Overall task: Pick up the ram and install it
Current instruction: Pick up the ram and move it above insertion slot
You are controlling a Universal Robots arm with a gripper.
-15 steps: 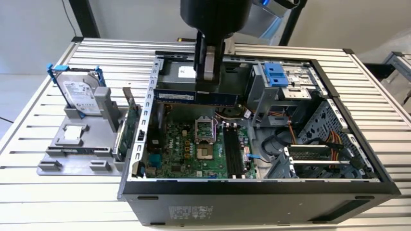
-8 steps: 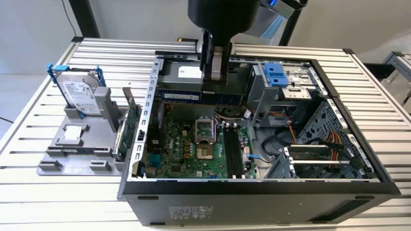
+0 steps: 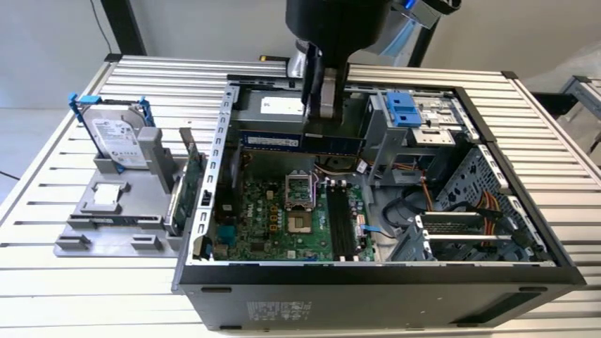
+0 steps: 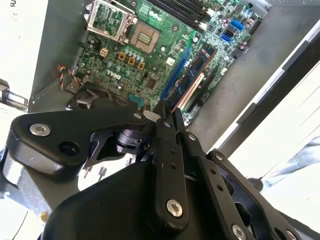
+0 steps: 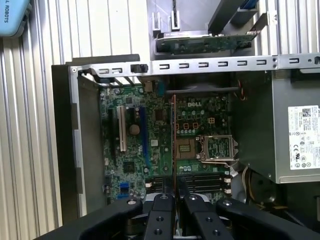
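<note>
Your gripper (image 3: 322, 125) is clamping the ram (image 3: 300, 141) near the stick's middle, one finger pressing on each flat face. You are holding the ram level and on edge in the air over the open computer case (image 3: 376, 273), well above the motherboard (image 3: 263, 218). In the first wrist view the ram (image 5: 173, 140) is showing edge-on as a thin line running out from the fingers, just beside the CPU socket (image 5: 218, 147). It is not yet sitting in the memory slots (image 3: 343, 222) below. Farther off, towards the exterior view's left, a green expansion card (image 3: 193, 179) is standing on edge in a grey holder (image 3: 103, 225) just beside the case wall. A hard drive (image 3: 117, 141) in a blue frame is standing beyond it on the slatted table (image 3: 56, 296).
</note>
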